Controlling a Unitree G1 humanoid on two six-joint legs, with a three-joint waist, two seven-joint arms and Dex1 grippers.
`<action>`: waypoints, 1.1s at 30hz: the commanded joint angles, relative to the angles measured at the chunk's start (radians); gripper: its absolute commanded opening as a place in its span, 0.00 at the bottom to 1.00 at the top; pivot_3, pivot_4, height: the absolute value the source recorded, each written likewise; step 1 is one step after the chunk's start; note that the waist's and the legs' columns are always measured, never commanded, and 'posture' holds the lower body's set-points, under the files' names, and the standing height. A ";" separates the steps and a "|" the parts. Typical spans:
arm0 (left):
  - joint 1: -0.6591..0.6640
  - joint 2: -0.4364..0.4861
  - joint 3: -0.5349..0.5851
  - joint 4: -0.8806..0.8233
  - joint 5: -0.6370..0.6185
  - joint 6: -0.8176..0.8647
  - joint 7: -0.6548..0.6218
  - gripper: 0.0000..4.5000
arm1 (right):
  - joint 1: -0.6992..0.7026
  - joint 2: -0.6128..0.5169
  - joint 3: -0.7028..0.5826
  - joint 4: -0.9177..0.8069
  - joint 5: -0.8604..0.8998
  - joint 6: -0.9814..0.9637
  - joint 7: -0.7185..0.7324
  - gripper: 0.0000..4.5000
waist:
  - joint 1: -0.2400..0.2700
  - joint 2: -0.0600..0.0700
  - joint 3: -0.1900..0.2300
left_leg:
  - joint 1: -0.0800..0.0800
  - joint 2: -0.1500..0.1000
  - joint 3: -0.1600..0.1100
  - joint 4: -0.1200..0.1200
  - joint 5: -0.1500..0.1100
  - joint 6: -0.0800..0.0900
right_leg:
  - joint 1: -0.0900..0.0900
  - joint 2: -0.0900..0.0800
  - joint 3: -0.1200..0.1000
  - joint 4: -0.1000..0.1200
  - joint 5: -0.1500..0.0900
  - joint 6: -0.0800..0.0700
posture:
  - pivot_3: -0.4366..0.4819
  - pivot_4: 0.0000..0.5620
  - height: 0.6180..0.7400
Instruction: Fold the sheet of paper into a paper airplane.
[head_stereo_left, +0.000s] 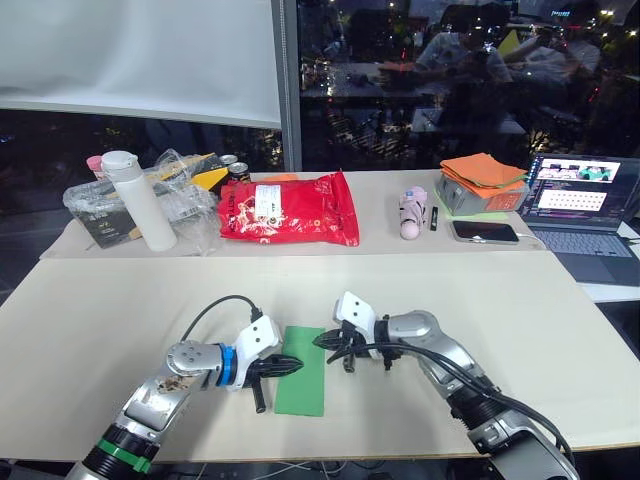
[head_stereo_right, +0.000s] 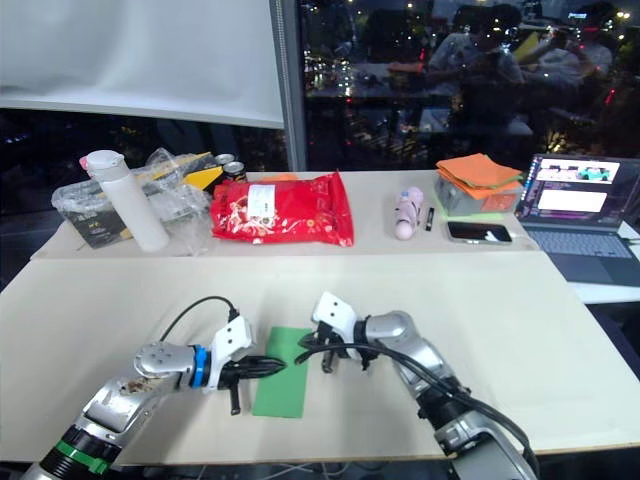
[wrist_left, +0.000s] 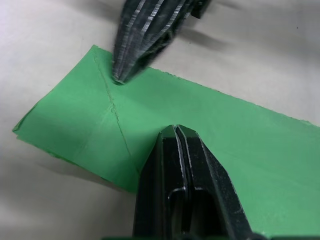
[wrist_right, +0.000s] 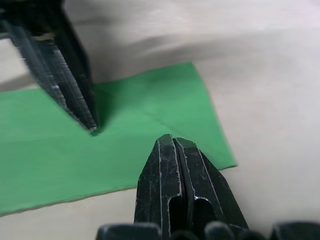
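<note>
Head views: sheet of paper, narrow folded green strip, flat on table near front edge. Left gripper and right gripper meet over its far half.
Left wrist: fingers clenched, tip on paper by diagonal creases.
Right wrist: fingers clenched, tip at strip edge.
</note>
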 joint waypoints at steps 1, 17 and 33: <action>0.005 0.008 0.008 -0.004 0.003 -0.007 -0.011 0.00 | -0.023 -0.002 -0.009 0.060 -0.040 -0.052 -0.033 0.00 | 0.000 0.000 0.000 | 0.000 0.000 0.000 0.000 0.000 0.000 | 0.000 0.000 0.000 0.000 0.000 0.000 | 0.48 0.27 0.93; -0.065 -0.001 0.016 0.075 0.007 -0.014 -0.054 0.00 | 0.105 -0.044 0.005 -0.199 0.041 0.008 0.124 0.00 | -0.002 0.000 0.000 | 0.000 0.000 0.000 0.000 0.000 0.000 | -0.001 0.000 0.000 0.000 0.000 0.000 | 0.48 0.27 0.93; -0.082 -0.019 -0.008 0.108 0.017 -0.010 -0.083 0.00 | 0.282 -0.117 0.072 -0.491 0.144 0.246 0.193 0.00 | 0.007 0.000 0.000 | -0.002 0.000 0.000 0.000 0.000 0.000 | -0.001 0.000 0.000 -0.001 0.000 0.000 | 0.48 0.27 0.93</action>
